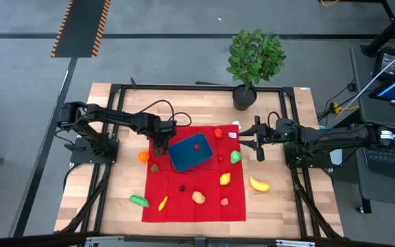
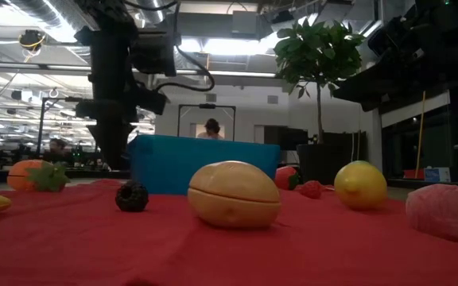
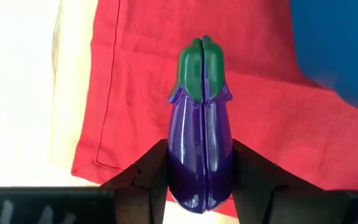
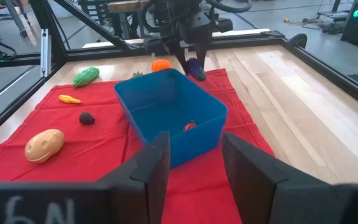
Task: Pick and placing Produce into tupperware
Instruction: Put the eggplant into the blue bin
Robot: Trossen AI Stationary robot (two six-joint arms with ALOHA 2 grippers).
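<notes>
Beside the tupperware (image 1: 190, 153), the left tool (image 3: 201, 180) grips an eggplant (image 3: 200, 130)

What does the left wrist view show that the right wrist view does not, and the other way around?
Only the left wrist view shows, close up, the left hand shut on the glossy purple plastic eggplant with its green cap.

Only the right wrist view shows the right hand open and empty, the small red piece inside the container, the tan potato-shaped toy, the dark round berry and the green vegetable.

Both share the blue shallow plastic container, the red cloth and the light wooden table.
</notes>
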